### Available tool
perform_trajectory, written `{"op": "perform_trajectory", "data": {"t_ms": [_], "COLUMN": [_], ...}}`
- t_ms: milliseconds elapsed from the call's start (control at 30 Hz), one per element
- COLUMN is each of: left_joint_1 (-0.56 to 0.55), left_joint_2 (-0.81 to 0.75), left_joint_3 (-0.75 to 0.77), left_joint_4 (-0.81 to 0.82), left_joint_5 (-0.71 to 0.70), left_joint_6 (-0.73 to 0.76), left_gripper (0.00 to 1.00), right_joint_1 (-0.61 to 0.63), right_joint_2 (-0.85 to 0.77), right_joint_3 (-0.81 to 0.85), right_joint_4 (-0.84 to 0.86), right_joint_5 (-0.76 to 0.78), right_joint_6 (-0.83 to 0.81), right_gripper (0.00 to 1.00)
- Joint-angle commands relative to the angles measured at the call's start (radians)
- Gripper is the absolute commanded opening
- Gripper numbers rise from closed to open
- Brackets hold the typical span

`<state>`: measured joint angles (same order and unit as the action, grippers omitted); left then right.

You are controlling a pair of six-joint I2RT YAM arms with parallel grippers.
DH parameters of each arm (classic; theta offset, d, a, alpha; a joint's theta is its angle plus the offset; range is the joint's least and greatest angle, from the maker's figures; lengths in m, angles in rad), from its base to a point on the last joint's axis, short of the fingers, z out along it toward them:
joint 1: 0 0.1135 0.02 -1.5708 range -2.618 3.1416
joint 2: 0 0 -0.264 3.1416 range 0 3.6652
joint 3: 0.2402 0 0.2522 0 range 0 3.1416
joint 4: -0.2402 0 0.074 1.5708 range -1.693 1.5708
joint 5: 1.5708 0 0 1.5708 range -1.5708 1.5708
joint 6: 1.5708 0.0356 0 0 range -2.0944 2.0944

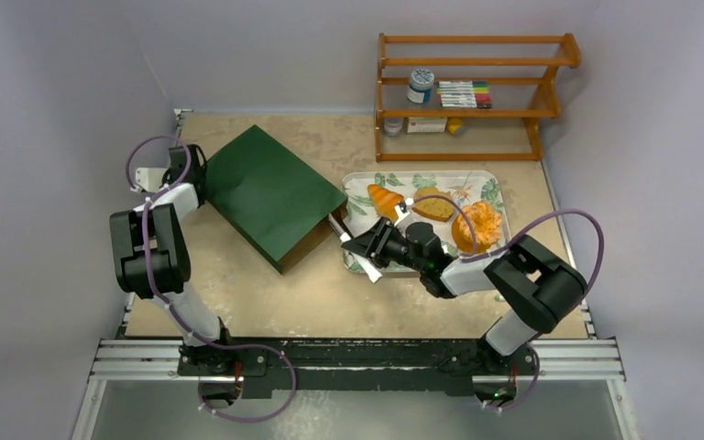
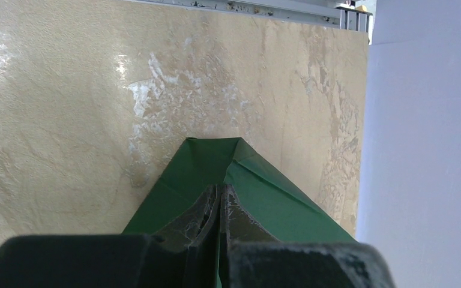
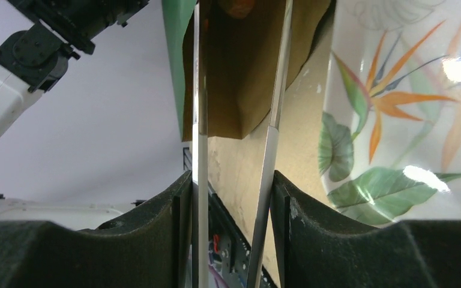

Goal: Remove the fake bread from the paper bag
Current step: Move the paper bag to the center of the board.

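- On the worktop, the paper bag lies flat. Its long axis runs diagonally from far left to near right, with the open brown mouth facing the tray.
- The left tool is clenched on the bag's closed far-left end, with the arm folded at the elbow.
- The right tool, its forearm stretched leftward, grasps metal tongs aimed into the mouth.
- The croissant, bun and crinkly pastry sit on the tray.
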<state>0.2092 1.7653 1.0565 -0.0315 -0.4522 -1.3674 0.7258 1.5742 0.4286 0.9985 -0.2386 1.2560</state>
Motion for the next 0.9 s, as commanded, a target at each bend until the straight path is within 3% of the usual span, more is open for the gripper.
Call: {"op": "perform_trajectory", "data": {"t_ms": [0, 867], "left_joint_1": [0.005, 0.020], "left_joint_2": [-0.030, -0.017], "left_joint_3": [0.002, -0.033], "left_joint_4": [0.016, 0.037], "left_joint_5": [0.024, 0.056], "left_joint_6": [0.029, 0.083], "left_gripper": [0.00, 0.00], "right_joint_1": [-0.012, -0.053], "right_joint_2": [0.039, 0.396], "right_joint_3": [0.075, 0.276], "right_joint_4": [0.102, 0.440], "right_joint_5": [-0.035, -0.169], "right_joint_6": [0.003, 0.102], "right_gripper": [0.49, 0.50]}}
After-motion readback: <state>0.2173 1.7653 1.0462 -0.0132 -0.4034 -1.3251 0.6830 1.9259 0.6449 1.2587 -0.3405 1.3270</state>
